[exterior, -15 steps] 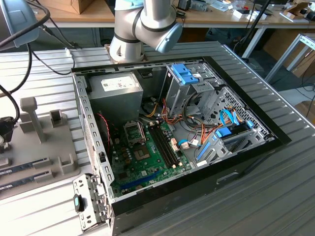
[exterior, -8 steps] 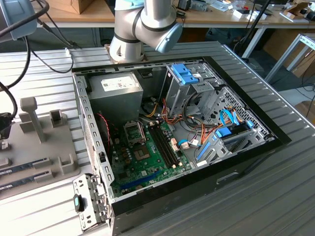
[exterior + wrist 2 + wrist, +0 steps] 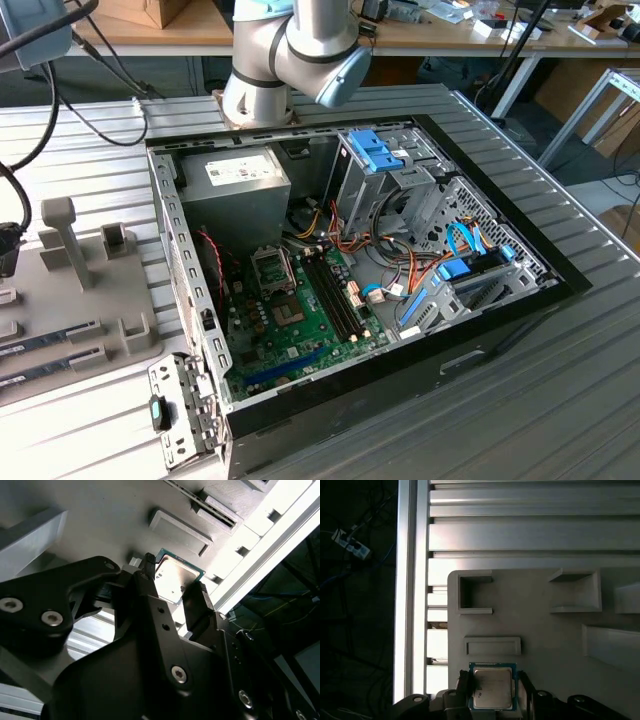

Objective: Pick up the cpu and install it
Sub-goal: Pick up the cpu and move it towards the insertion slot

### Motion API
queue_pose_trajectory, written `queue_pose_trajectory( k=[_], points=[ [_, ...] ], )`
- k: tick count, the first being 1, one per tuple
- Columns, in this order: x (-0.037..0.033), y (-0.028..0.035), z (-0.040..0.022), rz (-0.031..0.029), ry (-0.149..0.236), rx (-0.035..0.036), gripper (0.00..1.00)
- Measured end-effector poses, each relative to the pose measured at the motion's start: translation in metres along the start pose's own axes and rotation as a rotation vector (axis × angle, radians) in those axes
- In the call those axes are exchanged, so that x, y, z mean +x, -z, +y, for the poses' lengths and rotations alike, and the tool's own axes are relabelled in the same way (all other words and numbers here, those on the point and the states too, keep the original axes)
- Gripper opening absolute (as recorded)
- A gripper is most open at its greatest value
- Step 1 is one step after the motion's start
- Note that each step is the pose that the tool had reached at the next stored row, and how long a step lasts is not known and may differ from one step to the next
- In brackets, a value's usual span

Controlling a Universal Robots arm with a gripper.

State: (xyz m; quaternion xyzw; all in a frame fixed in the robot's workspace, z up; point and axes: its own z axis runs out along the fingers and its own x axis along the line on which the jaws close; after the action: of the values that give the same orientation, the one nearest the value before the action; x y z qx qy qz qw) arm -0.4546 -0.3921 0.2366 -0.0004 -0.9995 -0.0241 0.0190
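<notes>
Low over the grey tray [image 3: 545,640], the pincer [image 3: 494,677] straddles the cpu [image 3: 492,692].

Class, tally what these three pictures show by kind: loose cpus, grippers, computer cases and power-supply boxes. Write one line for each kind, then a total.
cpu: 1
gripper: 1
computer case: 1
power-supply box: 1
Total: 4

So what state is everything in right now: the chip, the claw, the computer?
cpu: metal side up, at the grey tray, not installed.
gripper: straddling the cpu, grip unclear.
computer case: open, side panel off.
board socket: looks empty.
</notes>
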Motion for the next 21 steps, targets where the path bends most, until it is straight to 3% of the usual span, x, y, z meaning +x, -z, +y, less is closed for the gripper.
queue_pose_trajectory(
  k=[21],
  points=[
    [0.0009, 0.0249, 0.0012, 0.0, 0.0, 0.0, 0.47]
  ],
)
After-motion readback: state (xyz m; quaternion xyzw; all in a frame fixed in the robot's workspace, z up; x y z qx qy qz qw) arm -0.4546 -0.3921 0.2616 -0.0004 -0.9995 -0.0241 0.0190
